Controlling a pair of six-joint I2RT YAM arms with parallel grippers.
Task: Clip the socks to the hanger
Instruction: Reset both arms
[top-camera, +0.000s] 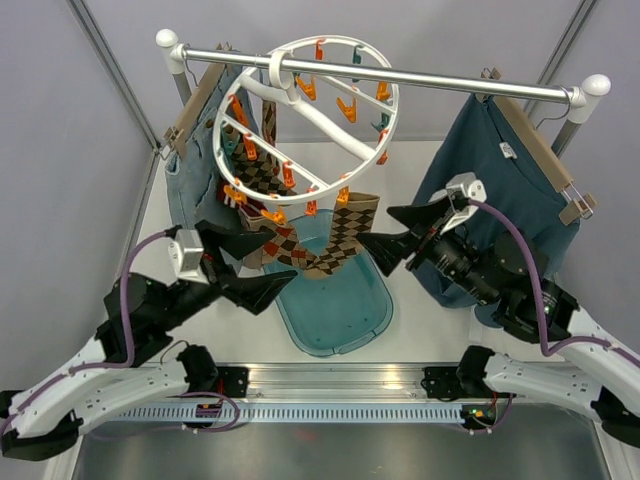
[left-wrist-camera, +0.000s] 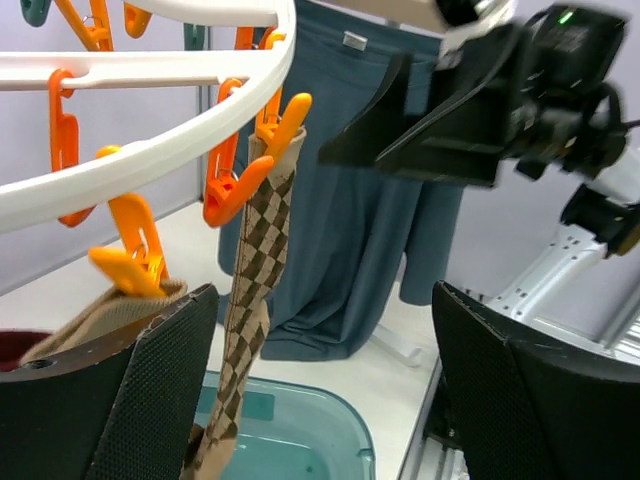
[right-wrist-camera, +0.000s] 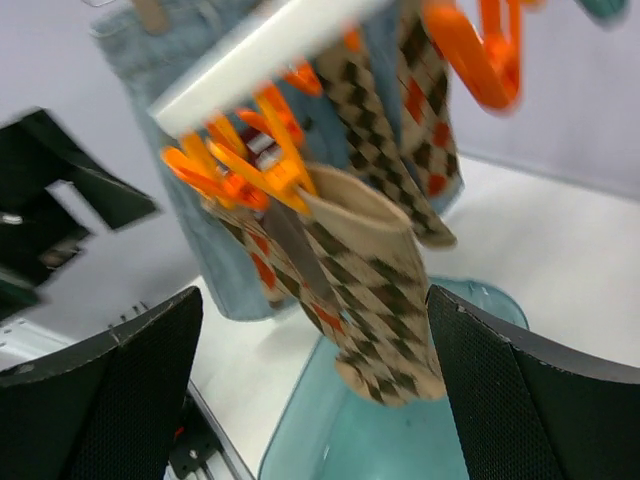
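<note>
- Hanging clipped on the round white plastic ring hanger (top-camera: 219, 135), the tan argyle socks (top-camera: 340, 240) suggest we are nearly done.
- Left end effector (top-camera: 262, 266) and right end effector (top-camera: 383, 232) gape wide, empty.

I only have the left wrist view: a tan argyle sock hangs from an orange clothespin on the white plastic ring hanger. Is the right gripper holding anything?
Observer: No, the right gripper is open and empty, facing a clipped tan argyle sock.
Operator: What does the hanger hang from?
Observer: The round white plastic ring hanger hooks over a silver metal rail.
Operator: Anything beside it?
Observer: Blue-grey jeans on a straight wooden hanger, left of it in the top view.
</note>
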